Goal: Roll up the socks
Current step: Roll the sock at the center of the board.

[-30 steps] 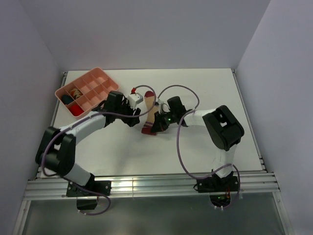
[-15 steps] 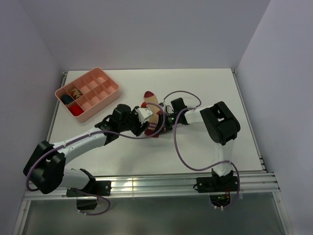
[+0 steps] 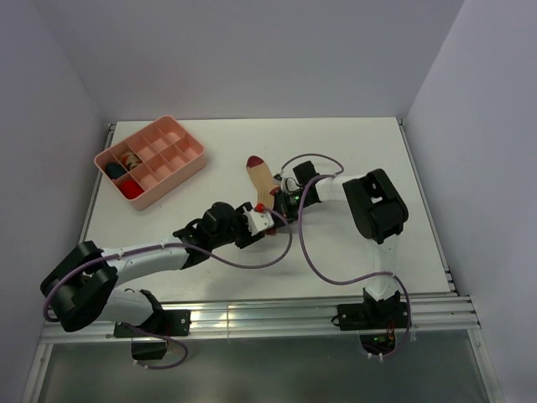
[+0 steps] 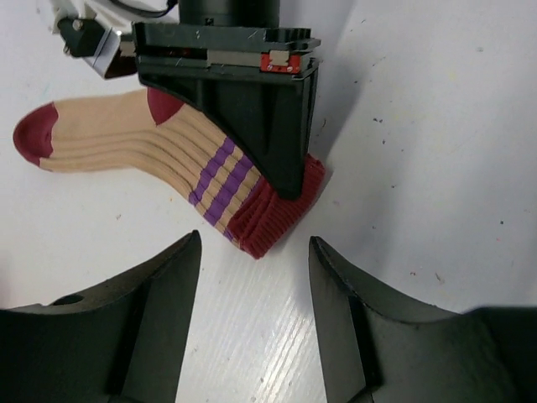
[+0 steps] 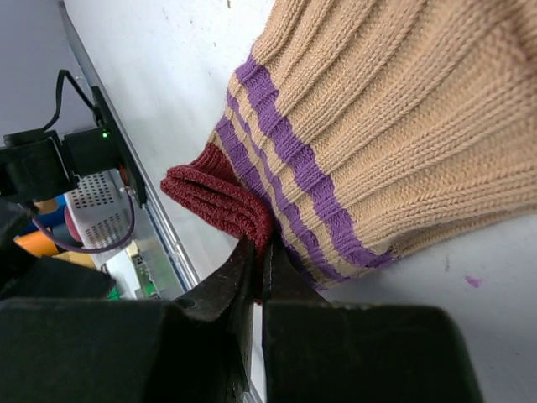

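You had the tan ribbed sock with dark red toe, heel and cuff and purple stripes [image 3: 261, 180] lying flat near the middle of the white table [image 3: 361, 147], toe toward twelve o'clock. Your right gripper [image 5: 258, 252] was clamped on the cuff from three o'clock. Your left gripper [image 4: 253, 252] sat at the cuff's seven o'clock, jaws apart and off the fabric.

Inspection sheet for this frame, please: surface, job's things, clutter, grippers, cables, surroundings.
Surface: white table, faintly speckled.
Job's things: one tan sock, red toe and heel, purple stripes, lying flat; second sock not identified.
Clutter: pink tray far left, bundles in some compartments.
Grippers: right gripper shut on the sock's red cuff; left gripper open, facing that cuff.
Cables: purple cables loop off both arms.
Surroundings: plain walls on three sides.
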Robot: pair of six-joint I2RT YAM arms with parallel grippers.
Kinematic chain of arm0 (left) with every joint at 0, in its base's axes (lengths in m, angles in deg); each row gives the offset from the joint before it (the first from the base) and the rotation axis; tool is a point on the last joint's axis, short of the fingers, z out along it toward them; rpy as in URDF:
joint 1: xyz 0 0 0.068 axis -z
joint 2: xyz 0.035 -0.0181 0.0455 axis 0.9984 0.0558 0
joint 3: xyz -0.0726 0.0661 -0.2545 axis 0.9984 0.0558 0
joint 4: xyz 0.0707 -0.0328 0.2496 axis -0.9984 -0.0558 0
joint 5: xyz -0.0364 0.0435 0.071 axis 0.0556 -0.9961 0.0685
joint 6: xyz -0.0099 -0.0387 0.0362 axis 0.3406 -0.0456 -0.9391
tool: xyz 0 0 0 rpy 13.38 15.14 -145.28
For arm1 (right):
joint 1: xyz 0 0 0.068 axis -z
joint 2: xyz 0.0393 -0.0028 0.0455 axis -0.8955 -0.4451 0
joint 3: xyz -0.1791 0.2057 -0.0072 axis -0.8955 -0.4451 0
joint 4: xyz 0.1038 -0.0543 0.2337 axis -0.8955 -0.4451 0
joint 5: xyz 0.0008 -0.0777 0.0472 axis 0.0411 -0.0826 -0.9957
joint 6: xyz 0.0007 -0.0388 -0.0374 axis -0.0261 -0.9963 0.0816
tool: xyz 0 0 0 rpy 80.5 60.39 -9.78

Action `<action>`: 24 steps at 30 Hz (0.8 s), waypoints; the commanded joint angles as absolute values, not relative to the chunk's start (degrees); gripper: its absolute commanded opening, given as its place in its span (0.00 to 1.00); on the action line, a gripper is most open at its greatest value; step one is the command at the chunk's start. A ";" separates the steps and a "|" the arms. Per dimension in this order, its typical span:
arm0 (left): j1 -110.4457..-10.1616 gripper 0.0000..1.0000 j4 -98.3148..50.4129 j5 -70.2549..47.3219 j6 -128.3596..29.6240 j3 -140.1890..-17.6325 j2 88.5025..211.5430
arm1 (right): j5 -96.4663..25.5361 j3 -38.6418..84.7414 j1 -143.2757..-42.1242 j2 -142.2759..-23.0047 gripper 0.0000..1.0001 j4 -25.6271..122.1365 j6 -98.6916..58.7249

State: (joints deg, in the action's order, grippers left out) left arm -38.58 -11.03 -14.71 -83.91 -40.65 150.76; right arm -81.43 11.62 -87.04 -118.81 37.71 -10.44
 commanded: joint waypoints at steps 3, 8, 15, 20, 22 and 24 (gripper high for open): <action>-36.53 0.59 -2.68 -17.80 -88.36 -39.52 153.27 | -71.16 12.89 -85.90 -120.57 0.00 29.95 -16.34; -34.51 0.59 -0.84 -21.29 -93.37 -39.09 157.05 | -71.50 12.46 -85.90 -120.04 0.00 29.95 -16.60; -31.61 0.61 5.84 -27.28 -98.91 -36.54 160.75 | -70.10 13.33 -85.81 -119.42 0.00 28.55 -17.22; -31.52 0.62 7.60 -28.34 -101.37 -37.33 164.17 | -69.13 13.42 -85.90 -118.90 0.00 28.19 -17.22; -31.52 0.62 7.79 -28.17 -102.68 -38.20 165.66 | -69.48 13.16 -85.90 -118.63 0.00 28.55 -17.22; -31.52 0.62 8.13 -28.96 -103.57 -38.73 166.63 | -69.75 12.81 -85.81 -118.28 0.00 28.90 -17.04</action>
